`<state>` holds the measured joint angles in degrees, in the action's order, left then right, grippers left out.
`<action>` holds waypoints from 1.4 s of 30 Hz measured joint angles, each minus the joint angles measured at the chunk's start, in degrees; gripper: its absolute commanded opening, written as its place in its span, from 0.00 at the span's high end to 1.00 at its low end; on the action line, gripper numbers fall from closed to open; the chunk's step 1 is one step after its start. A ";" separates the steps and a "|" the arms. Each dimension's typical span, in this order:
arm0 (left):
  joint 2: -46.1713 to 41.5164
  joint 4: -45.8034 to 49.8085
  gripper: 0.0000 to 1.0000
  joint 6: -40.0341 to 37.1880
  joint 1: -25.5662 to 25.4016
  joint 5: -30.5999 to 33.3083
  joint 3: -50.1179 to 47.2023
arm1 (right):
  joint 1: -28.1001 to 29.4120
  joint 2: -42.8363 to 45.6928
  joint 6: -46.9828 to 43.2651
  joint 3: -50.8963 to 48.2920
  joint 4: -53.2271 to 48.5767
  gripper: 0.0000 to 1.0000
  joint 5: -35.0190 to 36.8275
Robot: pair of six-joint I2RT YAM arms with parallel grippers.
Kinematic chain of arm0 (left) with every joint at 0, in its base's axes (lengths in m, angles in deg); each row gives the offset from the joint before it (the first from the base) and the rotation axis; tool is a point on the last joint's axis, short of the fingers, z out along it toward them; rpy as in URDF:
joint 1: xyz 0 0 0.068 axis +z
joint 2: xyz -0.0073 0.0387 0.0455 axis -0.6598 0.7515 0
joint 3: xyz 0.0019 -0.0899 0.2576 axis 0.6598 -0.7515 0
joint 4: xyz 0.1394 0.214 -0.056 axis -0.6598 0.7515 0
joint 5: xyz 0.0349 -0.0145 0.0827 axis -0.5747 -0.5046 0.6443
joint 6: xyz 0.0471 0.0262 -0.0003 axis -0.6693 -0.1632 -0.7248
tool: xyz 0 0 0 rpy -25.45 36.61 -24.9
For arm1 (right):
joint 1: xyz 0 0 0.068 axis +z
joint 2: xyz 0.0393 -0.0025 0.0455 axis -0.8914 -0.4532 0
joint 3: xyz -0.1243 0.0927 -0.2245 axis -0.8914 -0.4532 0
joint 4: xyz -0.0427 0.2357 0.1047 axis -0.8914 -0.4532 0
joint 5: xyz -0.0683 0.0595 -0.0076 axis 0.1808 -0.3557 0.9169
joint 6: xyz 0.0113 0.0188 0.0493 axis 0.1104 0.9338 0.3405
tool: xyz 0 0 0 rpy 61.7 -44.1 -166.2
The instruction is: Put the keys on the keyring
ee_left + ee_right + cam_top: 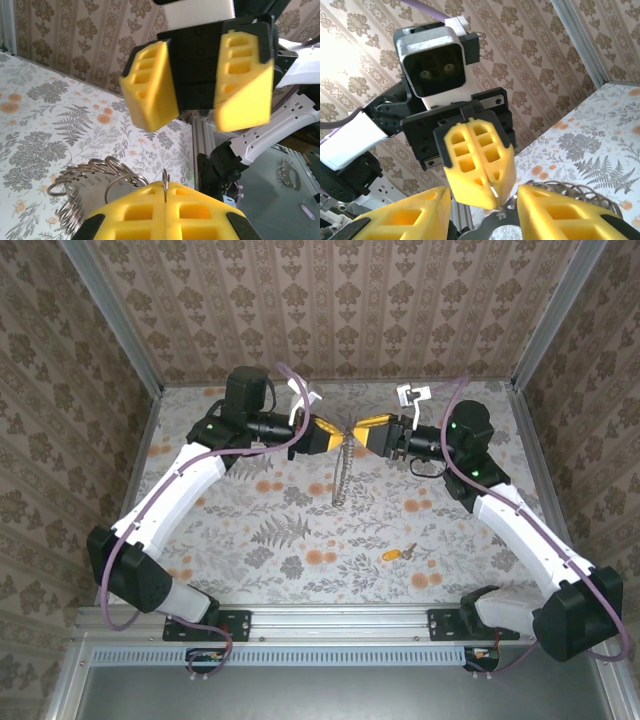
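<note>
Meeting nose to nose above the far middle of the table (250, 540). Pinches a ring of the keyring (343, 475) in the clenched left gripper (335, 433), chain hanging in the air. Holds the right gripper (362, 430) released, jaws apart just beside that ring. Shows the key (397, 554) flat at near right, well apart from both, open table all around, short of the near rail (330, 625)

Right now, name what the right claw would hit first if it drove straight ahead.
Probably the left claw, shut on the keyring, directly facing the right claw; the pinched loop may touch first, depth unclear.
</note>
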<state>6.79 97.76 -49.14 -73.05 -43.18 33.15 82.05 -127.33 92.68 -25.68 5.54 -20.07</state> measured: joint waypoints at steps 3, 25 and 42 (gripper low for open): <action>0.28 0.22 1.00 -0.22 0.00 -1.11 0.20 | 0.02 -1.09 -0.02 0.11 -0.28 0.59 0.00; 1.33 0.26 1.00 -0.26 0.00 -2.97 0.98 | 2.25 -2.27 -1.51 1.03 -1.27 0.69 -1.36; 1.44 1.51 0.89 -0.24 0.35 -2.67 1.31 | 2.64 -3.21 -3.45 1.44 -1.75 1.00 -1.68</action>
<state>8.23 99.27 -49.38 -72.70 -45.84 34.46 84.70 -130.54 89.22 -24.23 3.79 -21.75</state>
